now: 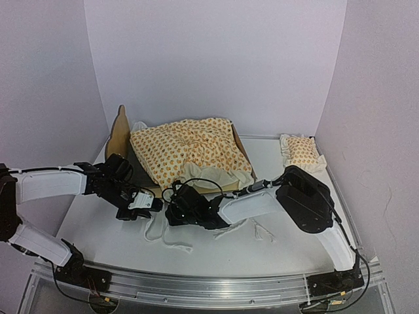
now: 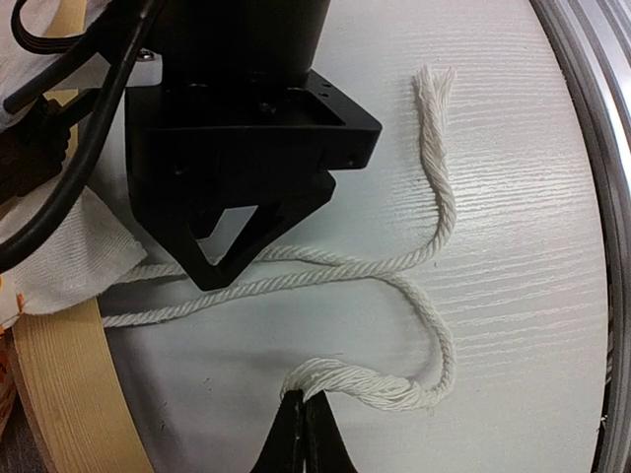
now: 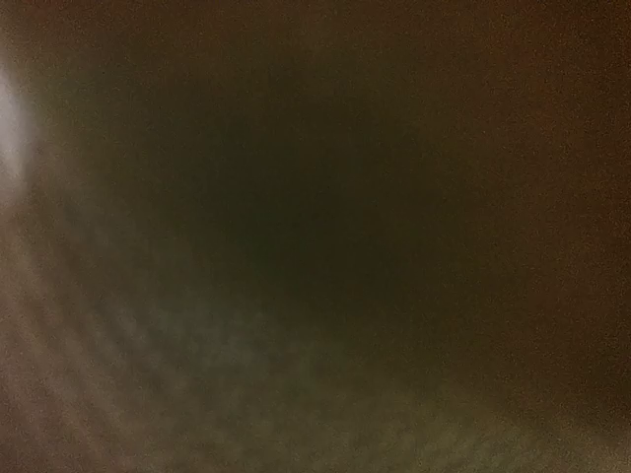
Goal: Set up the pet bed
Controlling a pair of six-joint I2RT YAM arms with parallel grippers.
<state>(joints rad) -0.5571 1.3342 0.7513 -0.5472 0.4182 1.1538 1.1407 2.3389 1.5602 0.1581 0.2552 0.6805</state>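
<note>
The pet bed (image 1: 119,131) of light plywood stands at the back left, mostly covered by the orange-patterned mattress cushion (image 1: 190,150). A curved plywood edge of the pet bed (image 2: 59,394) shows in the left wrist view. White tie cords (image 1: 163,232) trail from the cushion onto the table in front of the bed. My left gripper (image 2: 304,399) is shut on the frayed end of one white cord (image 2: 434,207). My right gripper (image 1: 175,210) reaches in from the right, just beside the left gripper (image 1: 147,206). Its black body (image 2: 237,148) hovers over the cords. The right wrist view is dark and shows nothing.
A small matching pillow (image 1: 301,152) lies at the back right. White walls close in the table on three sides. A metal rail (image 1: 209,284) runs along the near edge.
</note>
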